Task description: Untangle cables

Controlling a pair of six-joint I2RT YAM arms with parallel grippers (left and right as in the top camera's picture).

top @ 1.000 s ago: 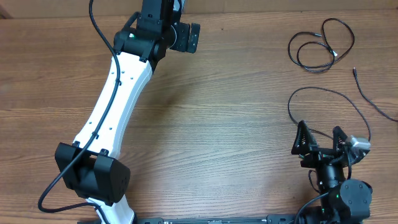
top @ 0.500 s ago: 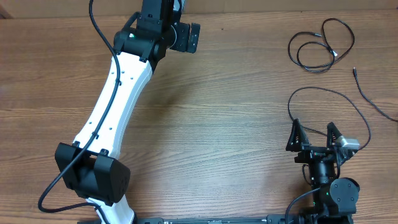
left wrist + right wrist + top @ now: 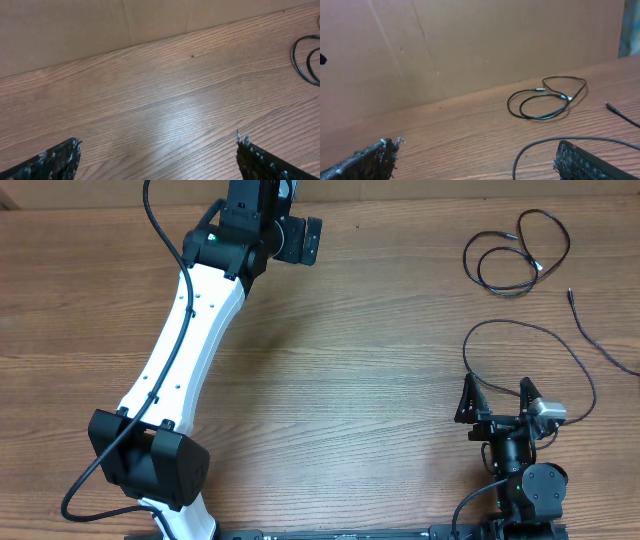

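You are working over a wood-grain table point(image 3: 350, 330) backed by a brown cardboard wall point(image 3: 470, 40). Use the right gripper point(image 3: 495, 383) as your reference point. It sits near the table's front edge with its jaws spread wide and nothing between them.

The left arm point(image 3: 185, 340) is the largest item. It lies well to the left of the right gripper and reaches diagonally toward the far edge. The left gripper point(image 3: 157, 141) is also spread wide and empty, above bare wood.

The arc cable point(image 3: 540, 330) curves just beyond the right gripper and down past its right side. You cannot confirm contact. The looped cable point(image 3: 519, 232) lies well beyond the right gripper, near the far edge. The straight cable point(image 3: 600, 340) runs beyond and to the right of the right gripper and leaves the overhead view at its right edge. Each cable lies clear of the other two.
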